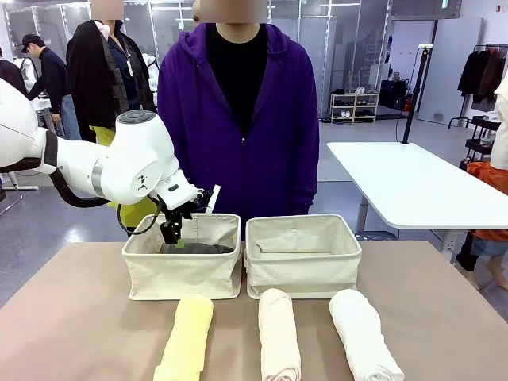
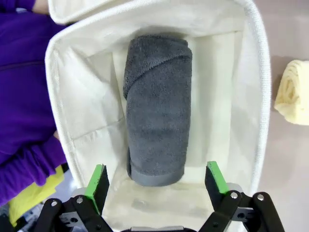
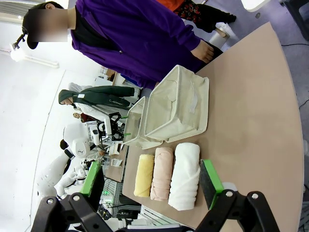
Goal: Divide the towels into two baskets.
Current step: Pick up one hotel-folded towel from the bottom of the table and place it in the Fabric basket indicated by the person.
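Left fingers point(image 2: 98, 176) released over dark grey terry roll point(image 2: 157, 106) in cream canvas basket point(image 2: 58, 96).
Pale yellow terry roll point(image 1: 186, 333) nearest them, lengthwise toward robot; right fingers point(image 3: 210, 178) spread.

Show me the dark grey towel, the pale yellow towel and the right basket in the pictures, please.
dark grey towel point(image 2: 157, 111): left wrist view, middle of the roll.
pale yellow towel point(image 1: 186, 335): front view, middle of the roll.
right basket point(image 1: 305, 279): front view, its front wall.
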`<state>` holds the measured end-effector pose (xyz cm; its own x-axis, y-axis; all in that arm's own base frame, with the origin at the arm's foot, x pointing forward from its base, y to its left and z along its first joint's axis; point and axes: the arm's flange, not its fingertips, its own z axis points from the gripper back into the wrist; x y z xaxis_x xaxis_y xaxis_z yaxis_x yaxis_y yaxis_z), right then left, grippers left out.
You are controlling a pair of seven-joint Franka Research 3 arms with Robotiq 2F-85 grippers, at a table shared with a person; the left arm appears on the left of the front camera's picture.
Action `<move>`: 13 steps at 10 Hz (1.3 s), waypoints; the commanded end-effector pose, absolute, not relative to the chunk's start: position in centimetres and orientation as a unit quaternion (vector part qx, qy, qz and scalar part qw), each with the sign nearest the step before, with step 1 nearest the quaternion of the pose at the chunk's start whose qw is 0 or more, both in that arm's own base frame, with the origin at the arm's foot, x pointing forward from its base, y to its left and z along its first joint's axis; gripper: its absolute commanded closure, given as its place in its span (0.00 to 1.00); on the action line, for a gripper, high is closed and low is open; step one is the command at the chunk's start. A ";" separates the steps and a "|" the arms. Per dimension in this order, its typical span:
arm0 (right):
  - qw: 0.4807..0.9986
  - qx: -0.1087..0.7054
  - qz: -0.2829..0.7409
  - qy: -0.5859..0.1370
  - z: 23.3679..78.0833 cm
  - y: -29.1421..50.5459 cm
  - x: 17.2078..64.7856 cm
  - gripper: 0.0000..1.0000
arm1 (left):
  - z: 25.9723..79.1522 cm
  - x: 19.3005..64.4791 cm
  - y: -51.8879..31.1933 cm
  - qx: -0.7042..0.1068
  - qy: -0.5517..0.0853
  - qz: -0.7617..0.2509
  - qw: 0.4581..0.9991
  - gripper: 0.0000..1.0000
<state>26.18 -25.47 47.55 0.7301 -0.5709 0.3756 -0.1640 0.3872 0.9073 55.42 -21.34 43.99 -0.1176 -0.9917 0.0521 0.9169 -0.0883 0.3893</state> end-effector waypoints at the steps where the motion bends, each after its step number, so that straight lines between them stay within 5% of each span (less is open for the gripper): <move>1: 0.759 0.537 -0.129 -0.346 47.7 -25.4 25.9 0.00 | 49.1 53.2 -19.7 0.041 -0.135 -0.655 0.742 0.00; 6: 0.759 0.537 -0.129 -0.346 47.7 -25.4 25.9 0.00 | 55.6 45.3 -8.2 -0.272 -0.181 -0.423 0.845 0.00; 10: 0.759 0.537 -0.129 -0.346 47.7 -25.4 25.9 0.00 | 55.1 36.7 6.8 -0.504 -0.251 -0.235 0.793 0.00; 13: 0.759 0.537 -0.129 -0.346 47.7 -25.4 25.9 0.00 | 51.0 31.8 17.5 -0.543 -0.307 -0.108 0.775 0.00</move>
